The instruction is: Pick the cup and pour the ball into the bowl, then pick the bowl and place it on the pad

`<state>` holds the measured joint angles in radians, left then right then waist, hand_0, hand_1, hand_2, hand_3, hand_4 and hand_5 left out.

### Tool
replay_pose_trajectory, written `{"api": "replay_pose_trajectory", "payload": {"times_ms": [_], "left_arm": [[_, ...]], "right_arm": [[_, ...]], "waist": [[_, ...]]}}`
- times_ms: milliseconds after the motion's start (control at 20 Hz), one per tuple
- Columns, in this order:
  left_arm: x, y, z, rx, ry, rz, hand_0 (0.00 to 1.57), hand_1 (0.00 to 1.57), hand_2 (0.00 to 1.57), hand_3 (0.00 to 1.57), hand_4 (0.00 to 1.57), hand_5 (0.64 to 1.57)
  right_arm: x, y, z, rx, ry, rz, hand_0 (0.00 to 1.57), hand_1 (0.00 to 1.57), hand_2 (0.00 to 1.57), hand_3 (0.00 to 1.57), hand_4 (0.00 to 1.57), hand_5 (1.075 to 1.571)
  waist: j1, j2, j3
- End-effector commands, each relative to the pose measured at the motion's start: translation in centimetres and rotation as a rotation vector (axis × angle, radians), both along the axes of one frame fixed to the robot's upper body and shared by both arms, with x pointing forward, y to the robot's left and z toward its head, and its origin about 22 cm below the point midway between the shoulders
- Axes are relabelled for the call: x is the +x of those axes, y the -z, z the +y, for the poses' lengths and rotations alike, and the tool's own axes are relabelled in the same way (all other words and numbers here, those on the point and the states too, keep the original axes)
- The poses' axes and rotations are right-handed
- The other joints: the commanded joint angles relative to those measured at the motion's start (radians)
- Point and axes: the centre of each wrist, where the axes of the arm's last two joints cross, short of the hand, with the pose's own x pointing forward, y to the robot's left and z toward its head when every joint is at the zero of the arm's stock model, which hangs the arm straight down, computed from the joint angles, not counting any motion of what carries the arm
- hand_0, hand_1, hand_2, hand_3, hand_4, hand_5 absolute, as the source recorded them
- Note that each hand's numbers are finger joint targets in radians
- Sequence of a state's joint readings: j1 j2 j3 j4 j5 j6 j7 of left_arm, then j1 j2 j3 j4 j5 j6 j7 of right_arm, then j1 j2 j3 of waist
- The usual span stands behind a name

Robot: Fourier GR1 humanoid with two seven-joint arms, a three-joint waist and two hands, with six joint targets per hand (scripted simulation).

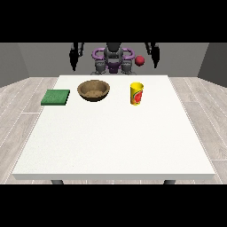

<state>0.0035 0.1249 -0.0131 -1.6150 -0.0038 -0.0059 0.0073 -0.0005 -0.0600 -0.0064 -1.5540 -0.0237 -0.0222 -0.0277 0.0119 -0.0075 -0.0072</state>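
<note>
A yellow cup (pixel 137 94) with a red mark stands upright on the white table (pixel 115 142), right of centre at the far side. A red ball (pixel 140 61) shows above and behind it, in the air near the robot's torso. A brown wooden bowl (pixel 93 90) sits left of the cup, and a flat green pad (pixel 56 97) lies further left near the table's edge. The hand at the view's left (pixel 76 55) and the hand at the view's right (pixel 153 53) both hang raised beside the robot, behind the table, touching nothing.
The robot's torso (pixel 113 60) stands behind the far table edge. Grey walls and a wooden floor surround the table. The near half of the table top is bare white surface.
</note>
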Motion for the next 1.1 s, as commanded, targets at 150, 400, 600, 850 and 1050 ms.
{"api": "replay_pose_trajectory", "payload": {"times_ms": [150,400,600,850,1050], "left_arm": [[0.1,-2.7,0.5,0.024,0.006,-0.023,0.00,0.00,0.00,0.00,0.00,1.470],[-1.4,0.8,-3.6,-0.133,-0.103,-0.141,0.00,0.00,0.00,0.00,0.00,1.471],[0.1,0.8,-4.7,-0.155,-0.058,-0.264,0.00,0.00,0.00,0.00,0.00,1.472],[0.9,3.4,-4.6,-0.135,-0.074,-0.282,0.00,0.00,0.00,0.00,0.00,1.464],[5.7,0.1,-4.0,-0.116,-0.088,-0.369,0.00,0.00,0.00,0.00,0.00,1.457]], "right_arm": [[0.3,-2.8,-0.7,-0.038,-0.009,-0.031,0.00,0.00,0.00,0.00,0.12,1.563],[-3.4,1.5,-7.8,0.089,0.000,-0.077,0.00,0.00,0.00,0.00,0.08,1.566],[-2.4,3.4,-7.4,0.100,-0.023,-0.184,0.00,0.00,0.00,0.00,0.00,1.560],[-0.5,2.6,-8.4,0.079,-0.070,-0.207,0.00,0.00,0.00,0.00,0.00,1.559],[2.4,1.7,-7.8,0.103,-0.056,-0.290,0.00,0.00,0.00,0.00,0.00,1.558]], "waist": [[0.004,-0.232,0.0043],[-0.042,-0.077,0.0083],[-0.026,0.030,0.0075],[-0.030,0.059,0.0072],[-0.052,0.153,0.0073]]}}
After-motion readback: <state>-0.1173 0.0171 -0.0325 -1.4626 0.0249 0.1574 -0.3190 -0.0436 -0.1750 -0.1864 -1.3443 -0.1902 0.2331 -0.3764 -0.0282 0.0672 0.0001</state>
